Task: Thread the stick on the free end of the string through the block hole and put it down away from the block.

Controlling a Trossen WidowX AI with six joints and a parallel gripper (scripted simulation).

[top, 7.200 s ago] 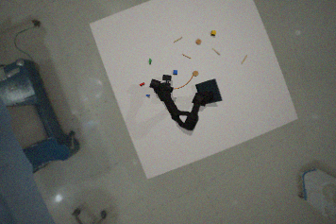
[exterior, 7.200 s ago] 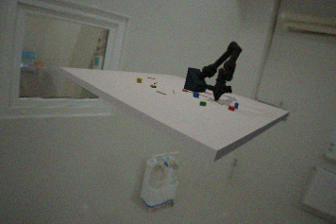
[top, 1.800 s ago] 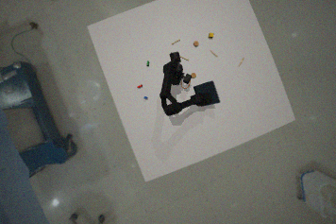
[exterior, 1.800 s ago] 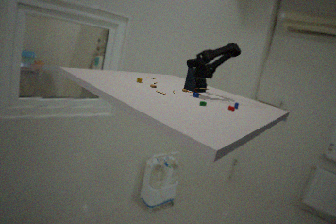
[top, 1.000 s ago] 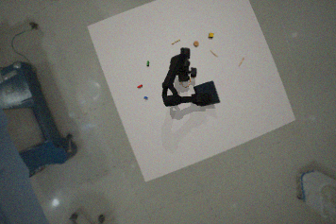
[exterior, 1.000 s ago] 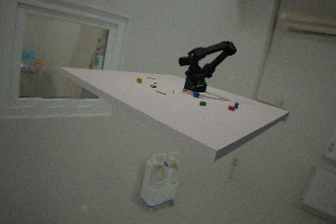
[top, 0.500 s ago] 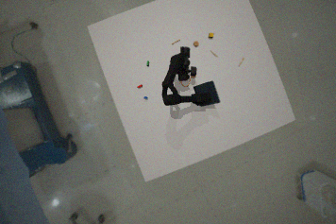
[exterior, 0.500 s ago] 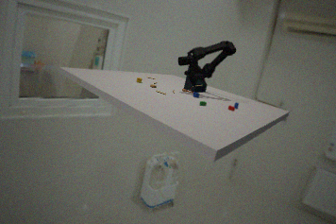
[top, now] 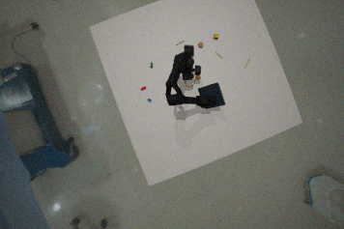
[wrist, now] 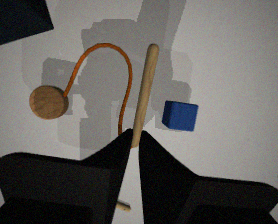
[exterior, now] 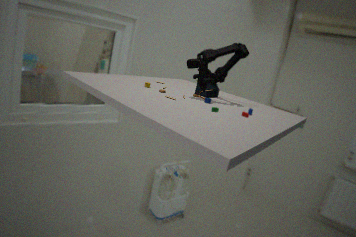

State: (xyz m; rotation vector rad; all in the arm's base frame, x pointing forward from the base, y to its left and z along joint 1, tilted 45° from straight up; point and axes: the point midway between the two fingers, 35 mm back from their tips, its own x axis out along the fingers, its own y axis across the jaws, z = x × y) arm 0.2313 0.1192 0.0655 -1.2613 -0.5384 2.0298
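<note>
My gripper point(wrist: 136, 134) is shut on the wooden stick point(wrist: 146, 90), near its lower end in the wrist view. The stick points away from the fingers, above the table. The orange string point(wrist: 131, 75) point(top: 189, 86) loops from the round wooden button point(wrist: 48, 102) point(top: 198, 77) and passes behind the left finger; where it meets the stick is hidden. A yellow block point(top: 216, 36) point(exterior: 147, 85) lies far from the gripper. It may be the block with the hole, but I cannot make out a hole.
A blue cube point(wrist: 180, 116) point(exterior: 208, 100) is right of the stick in the wrist view. A loose stick point(wrist: 124, 206) shows below the fingers. Other loose sticks point(top: 218, 54) point(top: 247, 63) point(top: 180, 42), another round piece point(top: 200, 44), and green point(top: 152, 65), red point(top: 143, 88) and blue point(top: 149, 100) pieces lie around.
</note>
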